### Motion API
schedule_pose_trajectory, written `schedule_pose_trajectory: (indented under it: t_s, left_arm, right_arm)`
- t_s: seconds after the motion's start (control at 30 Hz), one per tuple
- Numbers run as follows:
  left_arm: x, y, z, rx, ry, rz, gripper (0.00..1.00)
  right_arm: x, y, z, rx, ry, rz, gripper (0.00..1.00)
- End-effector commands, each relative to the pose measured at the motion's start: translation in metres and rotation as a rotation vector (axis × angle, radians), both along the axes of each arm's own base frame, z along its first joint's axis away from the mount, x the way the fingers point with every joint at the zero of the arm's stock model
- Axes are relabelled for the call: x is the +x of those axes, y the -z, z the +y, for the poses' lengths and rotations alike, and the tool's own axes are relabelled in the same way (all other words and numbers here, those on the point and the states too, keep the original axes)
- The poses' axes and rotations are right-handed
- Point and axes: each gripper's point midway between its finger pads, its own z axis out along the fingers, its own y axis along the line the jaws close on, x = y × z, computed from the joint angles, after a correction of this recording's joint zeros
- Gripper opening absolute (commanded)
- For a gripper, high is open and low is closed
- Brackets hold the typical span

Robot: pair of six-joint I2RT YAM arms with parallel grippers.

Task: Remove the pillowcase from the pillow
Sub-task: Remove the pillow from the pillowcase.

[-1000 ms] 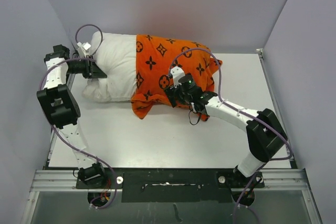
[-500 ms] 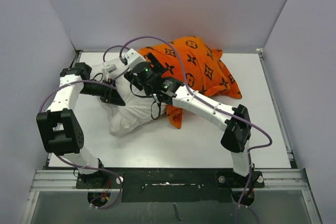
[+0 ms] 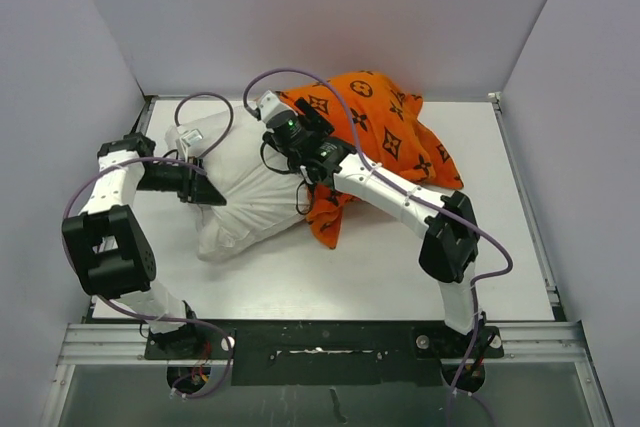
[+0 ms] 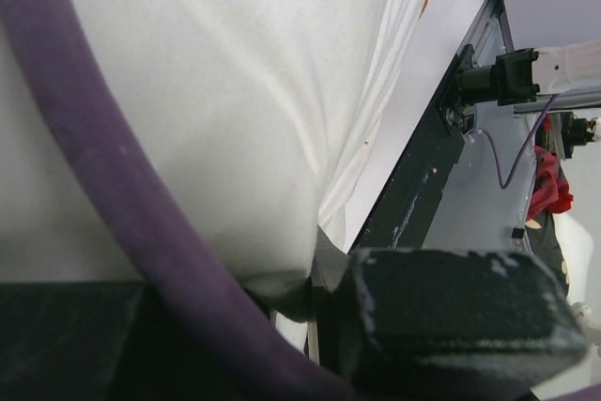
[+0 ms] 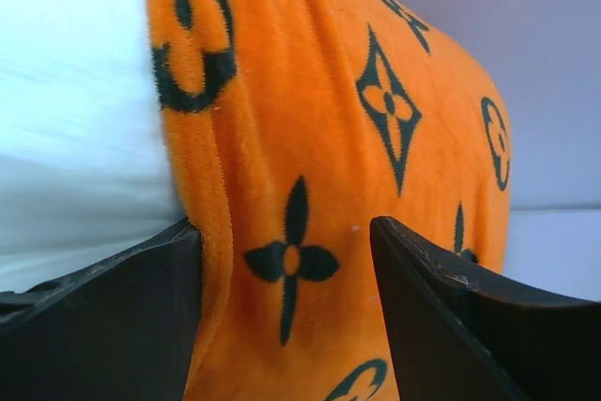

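Two pincers: we see left pincer [image 4: 319, 326] clamping pillow [image 3: 240, 187]; right pincer [image 5: 286, 260] apart, straddling pillowcase [image 3: 390, 142] edge.

Left claw [image 3: 203, 190] reaches inward with its fingers clamped together, while the right claw [image 5: 286, 260] (arm stretched to the middle) gapes.

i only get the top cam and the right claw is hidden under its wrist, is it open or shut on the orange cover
Observer: Open. The right wrist view shows the right claw with its fingers spread and the pillowcase hem between them.
Operator: left one?
Observer: The left wrist view shows the left claw closed on a fold of the white pillow.
Operator: any bare pillow near the right claw?
Observer: Yes, white fabric shows just left of the hem, above that claw's left finger.
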Motion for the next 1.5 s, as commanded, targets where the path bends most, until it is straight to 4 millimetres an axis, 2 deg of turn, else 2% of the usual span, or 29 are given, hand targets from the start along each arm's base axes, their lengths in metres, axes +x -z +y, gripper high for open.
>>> schedule_pose_trajectory:
  t_s: [0.0, 0.1, 0.2, 0.37, 0.4, 0.47, 0.5, 0.57, 0.63, 0.73, 0.77, 0.83, 0.87, 0.93, 1.0, 1.03, 1.07, 1.17, 1.3, 1.47]
  left_arm:
    - [-0.012, -0.018, 0.008, -0.018, -0.004, -0.065, 0.00]
    - [-0.014, -0.021, 0.011, -0.003, 0.009, -0.100, 0.00]
    - [-0.014, -0.023, 0.018, 0.029, 0.007, -0.134, 0.00]
    - [-0.004, -0.026, 0.052, 0.063, -0.060, -0.172, 0.00]
    - [-0.001, -0.025, 0.060, 0.073, -0.070, -0.187, 0.00]
    - [0.002, -0.014, 0.076, 0.101, -0.087, -0.188, 0.00]
    - [0.002, -0.005, 0.082, 0.121, -0.090, -0.178, 0.00]
    - [-0.001, 0.004, 0.084, 0.123, -0.079, -0.163, 0.00]
    - [-0.005, 0.000, 0.079, 0.097, -0.061, -0.173, 0.00]
    - [-0.006, -0.013, 0.070, 0.108, -0.020, -0.233, 0.00]
    - [-0.006, -0.020, 0.066, 0.121, -0.004, -0.268, 0.16]
    - [-0.013, -0.036, 0.057, 0.125, 0.043, -0.369, 0.80]
    - [-0.020, -0.042, 0.051, 0.130, 0.082, -0.438, 0.96]
    - [-0.042, -0.043, 0.035, 0.169, 0.197, -0.568, 0.98]
    - [-0.056, -0.035, 0.025, 0.238, 0.302, -0.736, 0.98]
    - [-0.060, -0.028, 0.021, 0.291, 0.362, -0.848, 0.98]
    - [-0.054, -0.024, 0.021, 0.369, 0.404, -0.983, 0.98]
    - [-0.058, -0.004, 0.016, 0.524, 0.574, -1.238, 0.98]
    - [-0.050, 0.006, 0.006, 0.525, 0.685, -1.353, 0.98]
    - [-0.052, 0.067, -0.010, 0.661, 0.955, -1.460, 0.98]
  right_arm:
    - [0.002, -0.024, -0.023, -0.074, 0.036, -0.053, 0.67]
    - [0.008, -0.020, -0.030, -0.128, 0.058, -0.063, 0.66]
    - [0.021, -0.022, -0.055, -0.150, 0.132, -0.073, 0.60]
    - [0.048, -0.032, -0.135, -0.100, 0.322, -0.078, 0.31]
    - [0.048, -0.035, -0.151, -0.069, 0.354, -0.077, 0.22]
    - [0.050, -0.034, -0.179, -0.004, 0.405, -0.059, 0.12]
    - [0.048, -0.031, -0.180, 0.045, 0.397, -0.042, 0.11]
    - [0.041, -0.020, -0.163, 0.070, 0.302, -0.003, 0.09]
    - [0.033, -0.006, -0.139, 0.039, 0.238, 0.015, 0.07]
    - [0.021, 0.030, -0.114, 0.109, 0.187, 0.182, 0.04]
    - [0.018, 0.037, -0.110, 0.137, 0.191, 0.214, 0.03]
    - [0.014, 0.049, -0.103, 0.190, 0.192, 0.265, 0.03]
    - [0.013, 0.053, -0.104, 0.201, 0.206, 0.283, 0.02]
    - [0.014, 0.062, -0.113, 0.241, 0.254, 0.324, 0.02]
    - [0.016, 0.070, -0.123, 0.322, 0.294, 0.386, 0.01]
    - [0.020, 0.072, -0.132, 0.361, 0.316, 0.405, 0.01]
    - [0.021, 0.075, -0.137, 0.390, 0.325, 0.421, 0.01]
    - [0.024, 0.081, -0.144, 0.438, 0.344, 0.458, 0.01]
    - [0.026, 0.089, -0.144, 0.448, 0.349, 0.491, 0.02]
    - [0.028, 0.105, -0.146, 0.452, 0.361, 0.540, 0.04]
